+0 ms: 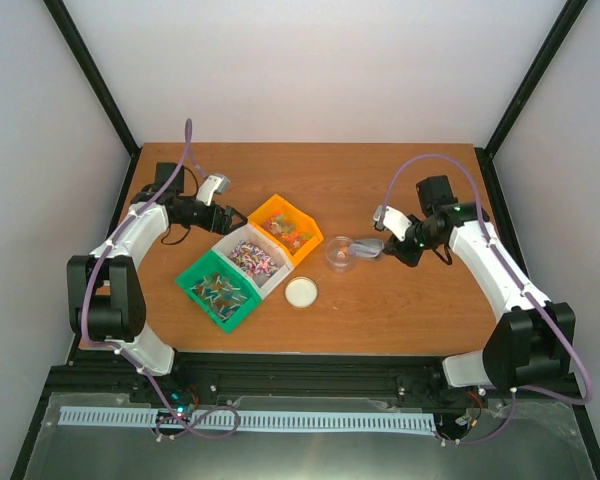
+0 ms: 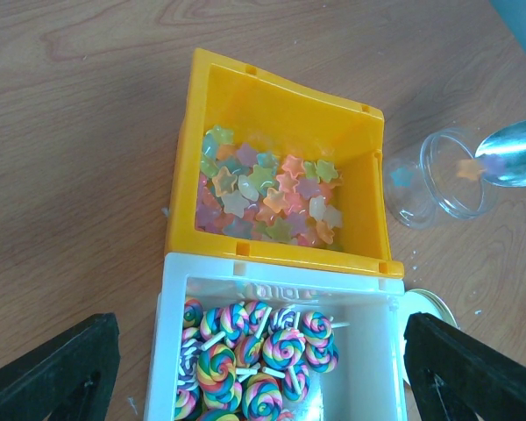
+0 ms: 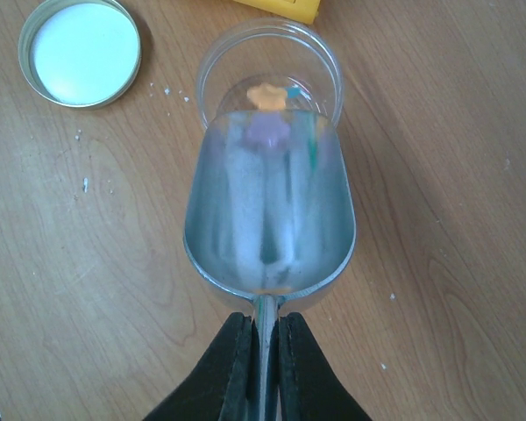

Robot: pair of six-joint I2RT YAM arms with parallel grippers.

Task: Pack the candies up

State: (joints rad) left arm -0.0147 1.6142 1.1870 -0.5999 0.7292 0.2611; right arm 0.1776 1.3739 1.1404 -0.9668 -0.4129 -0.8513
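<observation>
Right gripper (image 3: 262,346): jaws clamped on the thin handle of the metal scoop (image 3: 267,219), its polished bowl tipped over the clear plastic jar (image 3: 326,70). Two glossy, translucent star candies (image 3: 267,95) sit at the lip; most lie in the yellow bin (image 2: 280,96). Advise a slow, steeper tilt, with the lip centred inside the rim. Left gripper (image 2: 263,368): jaws wide apart, empty, above the white bin (image 2: 280,285).

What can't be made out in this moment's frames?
Top external: candies in the green bin are too small to tell their kind.
Left wrist: the white bin is cut off by the bottom edge.
Right wrist: the scoop covers most of the jar, hiding its fill.
</observation>
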